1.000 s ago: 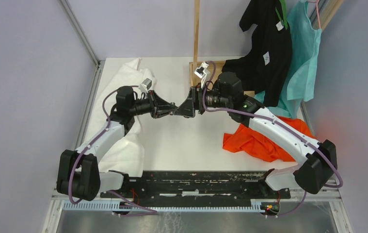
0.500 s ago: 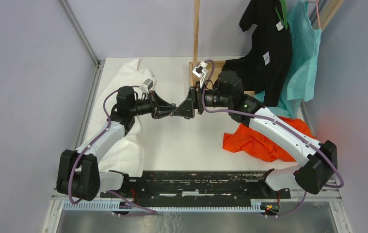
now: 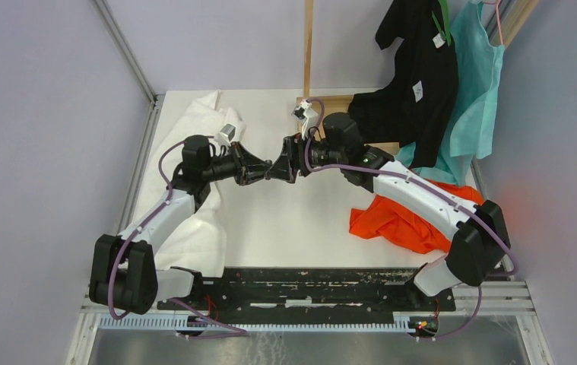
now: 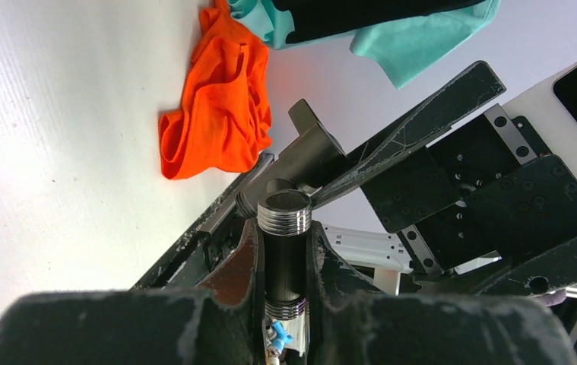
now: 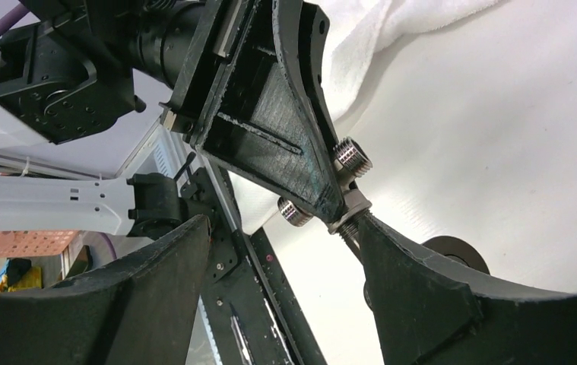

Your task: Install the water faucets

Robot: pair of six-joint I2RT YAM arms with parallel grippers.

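Here, left gripper (image 4: 285, 228) jaws clamp the larger fitting (image 4: 285, 262) aloft, offering its threads to the right gripper (image 5: 281, 224), jaws open.

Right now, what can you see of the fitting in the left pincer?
The fitting is a dark metal tube with bright threaded ends and a hex collar; side stubs make it T-shaped in the right wrist view. The shut left pincer clamps its body, holding it above the white table. Its tip sits behind one finger of the open right pincer, apparently touching.
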